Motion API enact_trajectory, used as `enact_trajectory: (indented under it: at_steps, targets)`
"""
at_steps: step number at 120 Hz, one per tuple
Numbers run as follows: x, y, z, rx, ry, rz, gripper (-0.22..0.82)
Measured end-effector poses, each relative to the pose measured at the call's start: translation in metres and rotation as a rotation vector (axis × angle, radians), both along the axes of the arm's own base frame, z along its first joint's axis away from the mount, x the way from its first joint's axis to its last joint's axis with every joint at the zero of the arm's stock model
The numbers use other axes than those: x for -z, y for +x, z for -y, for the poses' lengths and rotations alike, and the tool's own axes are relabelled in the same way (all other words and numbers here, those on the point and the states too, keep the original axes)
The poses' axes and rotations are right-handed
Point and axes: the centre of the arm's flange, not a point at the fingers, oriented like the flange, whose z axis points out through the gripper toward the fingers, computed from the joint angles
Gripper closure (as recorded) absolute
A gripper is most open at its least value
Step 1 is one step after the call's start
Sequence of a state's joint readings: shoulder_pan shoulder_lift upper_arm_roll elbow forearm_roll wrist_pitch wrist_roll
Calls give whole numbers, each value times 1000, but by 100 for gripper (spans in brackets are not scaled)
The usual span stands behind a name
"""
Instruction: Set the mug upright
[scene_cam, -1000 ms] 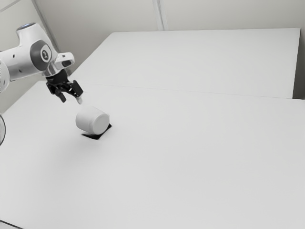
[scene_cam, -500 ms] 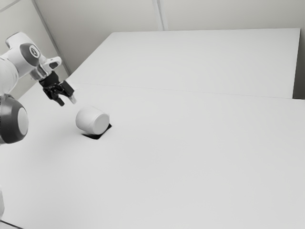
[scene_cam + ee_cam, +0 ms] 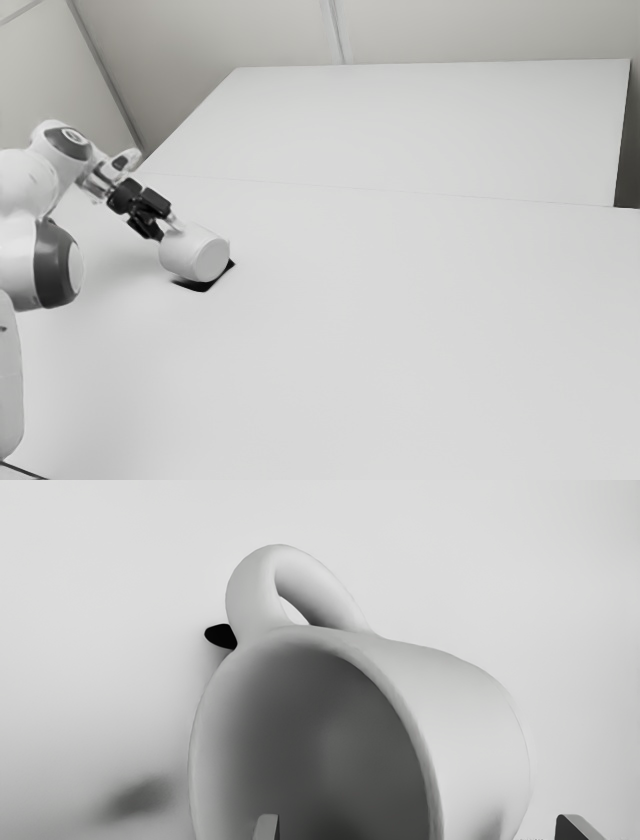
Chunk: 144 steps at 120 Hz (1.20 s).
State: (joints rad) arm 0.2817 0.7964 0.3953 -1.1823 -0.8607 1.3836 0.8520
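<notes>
In the exterior view the gripper (image 3: 168, 230) is at the mug's open end, on the side toward the exterior view's left. The white mug (image 3: 196, 252) lies on its side on the table, its base facing the exterior view's right. Looking from the hand, the mug (image 3: 475, 720) shows its dark opening and its looped handle. The gripper (image 3: 417, 827) is open there: one fingertip stands in front of or inside the mouth, the other outside the wall, with the rim between them. Contact with the wall cannot be made out.
The white table (image 3: 400, 330) stretches away toward the exterior view's right. A flat black piece (image 3: 206, 286) lies under the mug. Behind stands a large white surface (image 3: 430, 130), with pale walls around.
After drawing back a little toward the exterior view's left, my hand has come down and forward to the mug's mouth. The mug has stayed where it was.
</notes>
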Motion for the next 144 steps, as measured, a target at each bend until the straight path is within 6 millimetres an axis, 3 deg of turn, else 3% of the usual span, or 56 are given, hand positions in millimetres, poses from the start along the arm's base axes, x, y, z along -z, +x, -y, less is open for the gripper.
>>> enact_trajectory:
  at_steps: [40, 56, 75, 87, 114, 144]
  targets:
    - [14, -7, 11, 54, -140, -2, 2]
    - [12, -8, 15, 69, -172, 4, 16]
    - [11, -10, 18, 79, -199, 5, 48]
    - [14, -11, 19, 79, -215, 3, 61]
    - [20, -13, 22, 64, -256, 12, 73]
    - [6, -11, 24, 63, -246, 33, 77]
